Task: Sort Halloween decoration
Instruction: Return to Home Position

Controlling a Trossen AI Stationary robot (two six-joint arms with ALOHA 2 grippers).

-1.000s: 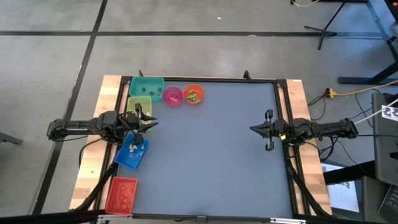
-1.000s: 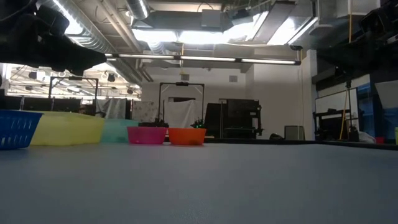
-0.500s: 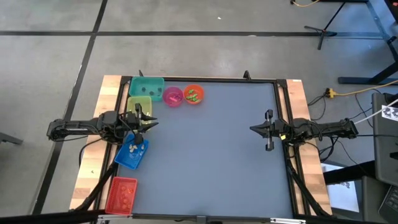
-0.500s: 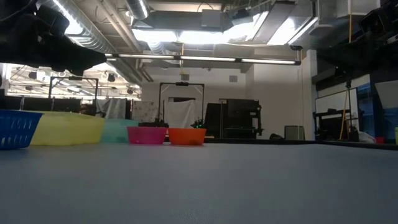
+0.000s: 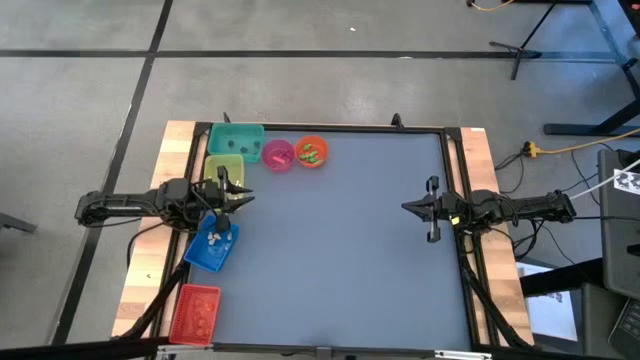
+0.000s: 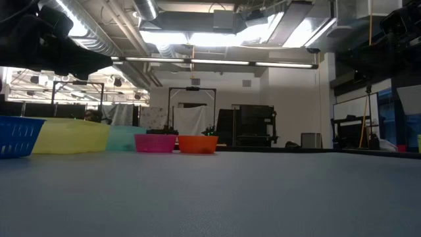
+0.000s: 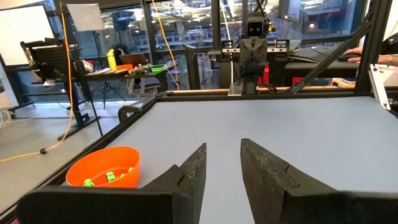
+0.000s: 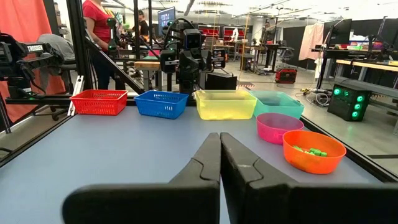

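Observation:
Green Halloween decoration pieces point(image 7: 109, 178) lie in the orange bowl point(image 5: 312, 152); in the right wrist view the same green pieces point(image 8: 309, 150) show inside it. Pale trinkets point(image 5: 216, 237) lie in the blue bin point(image 5: 212, 245). My left gripper point(image 7: 222, 163) hovers level at the table's left edge, over the yellow-green and blue bins, open with nothing between its fingers. At the right edge my right gripper point(image 8: 220, 155) hovers level, shut and holding nothing. In the high view the left gripper point(image 5: 243, 198) and right gripper point(image 5: 407, 207) point at each other across the mat.
Along the left side stand a teal bin point(image 5: 236, 137), a yellow-green bin point(image 5: 224, 167) and a red bin point(image 5: 195, 313); a pink bowl point(image 5: 278, 154) sits beside the orange one. The grey mat point(image 5: 340, 260) lies between the arms. People stand beyond the table point(image 8: 96, 25).

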